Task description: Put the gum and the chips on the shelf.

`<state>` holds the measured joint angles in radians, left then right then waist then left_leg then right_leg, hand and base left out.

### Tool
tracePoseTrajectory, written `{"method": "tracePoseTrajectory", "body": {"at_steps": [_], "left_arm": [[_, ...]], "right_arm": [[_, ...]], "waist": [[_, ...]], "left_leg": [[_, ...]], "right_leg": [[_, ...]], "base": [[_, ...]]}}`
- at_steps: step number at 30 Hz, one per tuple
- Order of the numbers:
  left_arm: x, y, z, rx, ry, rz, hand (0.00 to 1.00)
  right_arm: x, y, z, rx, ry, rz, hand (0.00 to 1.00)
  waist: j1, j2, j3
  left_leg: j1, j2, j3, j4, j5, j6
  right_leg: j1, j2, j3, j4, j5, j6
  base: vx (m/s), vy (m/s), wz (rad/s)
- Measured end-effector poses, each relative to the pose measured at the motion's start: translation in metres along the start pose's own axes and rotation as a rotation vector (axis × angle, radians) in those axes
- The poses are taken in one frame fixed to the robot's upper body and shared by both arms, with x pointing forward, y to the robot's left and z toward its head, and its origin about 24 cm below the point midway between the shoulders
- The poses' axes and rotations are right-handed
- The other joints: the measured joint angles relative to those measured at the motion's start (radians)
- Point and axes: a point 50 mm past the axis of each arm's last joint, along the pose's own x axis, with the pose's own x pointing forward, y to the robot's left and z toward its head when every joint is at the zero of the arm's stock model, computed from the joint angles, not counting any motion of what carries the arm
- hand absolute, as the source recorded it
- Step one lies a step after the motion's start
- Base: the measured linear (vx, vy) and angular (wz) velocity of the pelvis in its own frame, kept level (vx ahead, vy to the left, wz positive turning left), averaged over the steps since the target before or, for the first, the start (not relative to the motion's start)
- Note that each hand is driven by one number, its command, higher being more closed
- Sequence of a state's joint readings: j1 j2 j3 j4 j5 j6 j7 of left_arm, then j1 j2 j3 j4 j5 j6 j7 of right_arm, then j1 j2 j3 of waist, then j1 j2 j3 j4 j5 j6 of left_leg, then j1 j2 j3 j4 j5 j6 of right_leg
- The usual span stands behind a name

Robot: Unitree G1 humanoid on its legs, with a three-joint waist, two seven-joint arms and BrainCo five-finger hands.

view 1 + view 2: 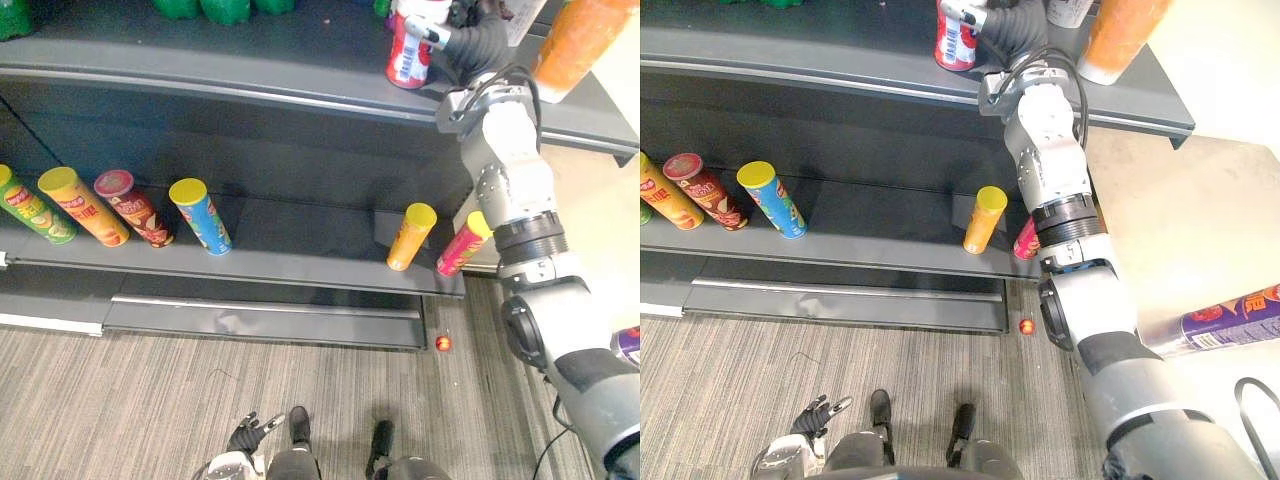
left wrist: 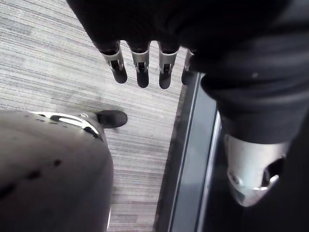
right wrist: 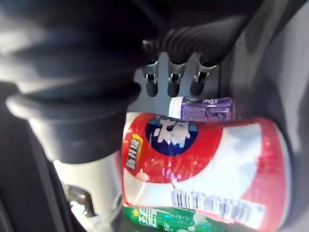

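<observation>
While the right hand [image 1: 480, 42] flanks the gum [image 1: 408, 55], an orange bottle [image 1: 575, 45] stands near.

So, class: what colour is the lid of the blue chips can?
The lid is yellow; left eye view.

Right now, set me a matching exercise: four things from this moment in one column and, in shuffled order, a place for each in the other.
Things:
1. red-and-white gum tub
2. blue chips can
3. small red round thing
4. left hand

Places:
A. on the carpet, by the shelf base
B. on the upper shelf, beside the right hand
C. low over the carpet, fingers open
D. on the lower shelf, among other cans

Pairs: 1-B, 2-D, 3-A, 4-C
</observation>
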<state>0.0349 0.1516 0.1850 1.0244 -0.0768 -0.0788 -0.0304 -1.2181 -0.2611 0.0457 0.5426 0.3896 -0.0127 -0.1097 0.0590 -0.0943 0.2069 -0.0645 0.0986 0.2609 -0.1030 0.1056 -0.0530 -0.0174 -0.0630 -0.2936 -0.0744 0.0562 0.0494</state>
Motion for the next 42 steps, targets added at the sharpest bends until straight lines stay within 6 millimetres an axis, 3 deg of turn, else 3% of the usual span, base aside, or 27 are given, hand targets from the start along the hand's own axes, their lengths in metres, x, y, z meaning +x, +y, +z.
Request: {"method": "tracePoseTrajectory", "body": {"at_steps": [6,11,16,22,26,29,37,42], "left_arm": [[0.0,0.0,0.0,0.005,0.0,0.011,0.0],[0.0,-0.003,0.001,0.023,-0.007,0.009,0.0],[0.0,-0.003,0.001,0.028,-0.007,0.01,0.0],[0.0,-0.002,0.0,0.034,-0.004,0.029,0.0],[0.0,-0.002,-0.001,0.036,0.0,0.038,0.0],[0.0,-0.002,-0.003,0.037,0.006,0.043,0.0],[-0.002,0.001,-0.01,0.039,0.026,0.052,0.0],[-0.003,0.002,-0.013,0.035,0.032,0.058,0.0]], "right_arm": [[-0.009,0.009,0.073,-0.03,-0.39,0.02,0.0],[-0.017,0.028,0.085,-0.025,-0.476,0.047,0.0],[-0.03,0.046,0.081,-0.019,-0.513,0.105,0.0],[-0.072,0.085,0.052,0.069,-0.482,0.293,0.0],[-0.113,0.118,0.018,0.139,-0.366,0.499,0.0],[-0.142,0.131,-0.009,0.228,-0.236,0.61,0.0],[-0.194,0.139,-0.054,0.38,0.007,0.713,0.0],[-0.249,0.122,-0.112,0.376,0.334,0.697,0.0]], "waist": [[0.01,0.001,0.0],[0.009,0.001,0.0],[0.009,0.002,0.0],[0.007,0.003,-0.004],[0.004,0.002,-0.007],[0.002,0.001,-0.012],[-0.02,0.005,-0.028],[-0.027,0.007,-0.043]], "left_leg": [[0.008,0.0,-0.002,0.0,0.002,0.003],[0.018,0.0,-0.003,0.0,0.001,0.002],[0.024,0.001,-0.004,0.0,0.0,0.0],[0.034,0.005,-0.003,0.0,-0.01,-0.008],[0.036,0.007,0.003,0.0,-0.012,-0.01],[0.038,0.008,0.008,0.0,-0.011,-0.009],[0.048,0.013,0.033,0.0,-0.019,-0.015],[0.048,0.013,0.042,0.0,-0.02,-0.015]], "right_leg": [[0.009,0.0,-0.005,-0.001,0.0,-0.001],[0.024,0.002,-0.006,-0.009,0.0,-0.001],[0.032,0.003,-0.008,-0.009,0.0,-0.001],[0.041,0.006,-0.006,-0.008,-0.004,-0.007],[0.04,0.008,0.001,-0.008,-0.005,-0.008],[0.039,0.008,0.005,-0.008,-0.005,-0.008],[0.027,0.01,0.031,0.008,-0.008,-0.011],[0.023,0.011,0.04,0.01,-0.013,-0.007]], "base": [[0.0,0.0,0.01],[0.01,-0.001,0.0],[0.01,-0.001,0.0],[0.01,-0.001,0.0],[0.04,-0.006,-0.04],[0.05,-0.006,-0.04],[0.03,-0.003,-0.1],[0.03,-0.002,-0.05]]}}
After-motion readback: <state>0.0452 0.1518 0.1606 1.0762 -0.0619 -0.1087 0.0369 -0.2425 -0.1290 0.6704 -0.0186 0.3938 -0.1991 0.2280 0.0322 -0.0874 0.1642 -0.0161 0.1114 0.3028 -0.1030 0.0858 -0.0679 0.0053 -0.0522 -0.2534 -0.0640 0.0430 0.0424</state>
